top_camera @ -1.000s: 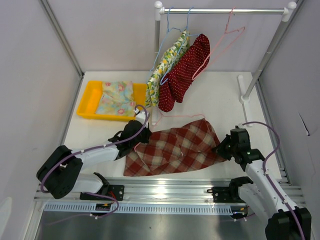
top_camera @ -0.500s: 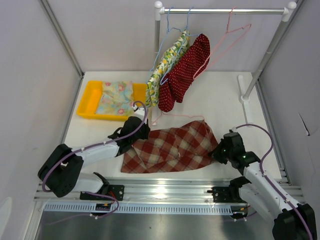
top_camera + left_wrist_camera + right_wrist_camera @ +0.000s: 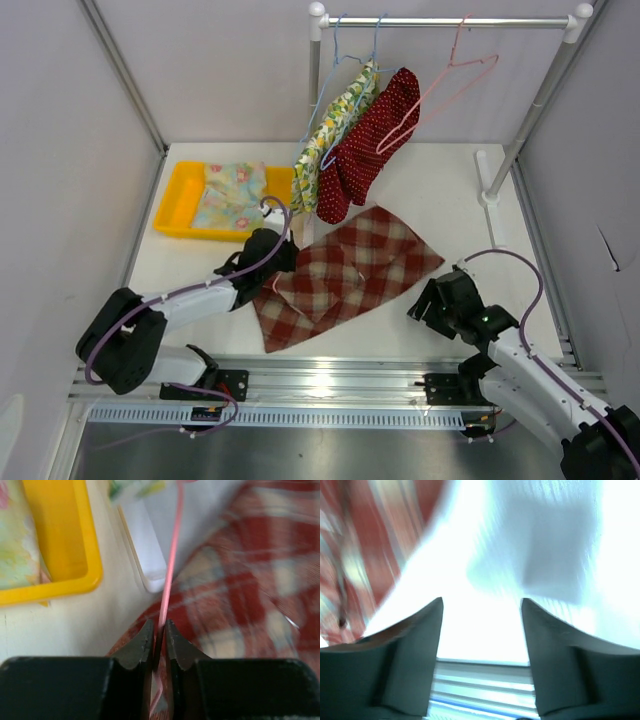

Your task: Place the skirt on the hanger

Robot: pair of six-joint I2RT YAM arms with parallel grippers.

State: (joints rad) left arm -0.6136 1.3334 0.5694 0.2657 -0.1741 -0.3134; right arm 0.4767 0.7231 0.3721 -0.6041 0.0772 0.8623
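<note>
**Skirt flat, hanger pinched**

The plaid skirt (image 3: 345,275) lies on the table (image 3: 440,205). At its edge the left gripper (image 3: 159,632) pinches the pink hanger (image 3: 171,565). The right gripper (image 3: 481,612) is spread and empty. Threading seems underway; next, work the hanger into the waistband

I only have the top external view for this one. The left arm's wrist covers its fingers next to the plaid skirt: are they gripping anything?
Observer: Yes. The left wrist view shows the left gripper with its fingers pinched on a thin pink hanger wire.
Operator: And the other arm, is it holding the skirt?
Observer: No. In the right wrist view the right gripper has its fingers apart with nothing between them; the skirt lies off to one side, blurred.
Operator: What lies past the left fingers?
Observer: A yellow tray, on the side of the wire away from the skirt.
</note>
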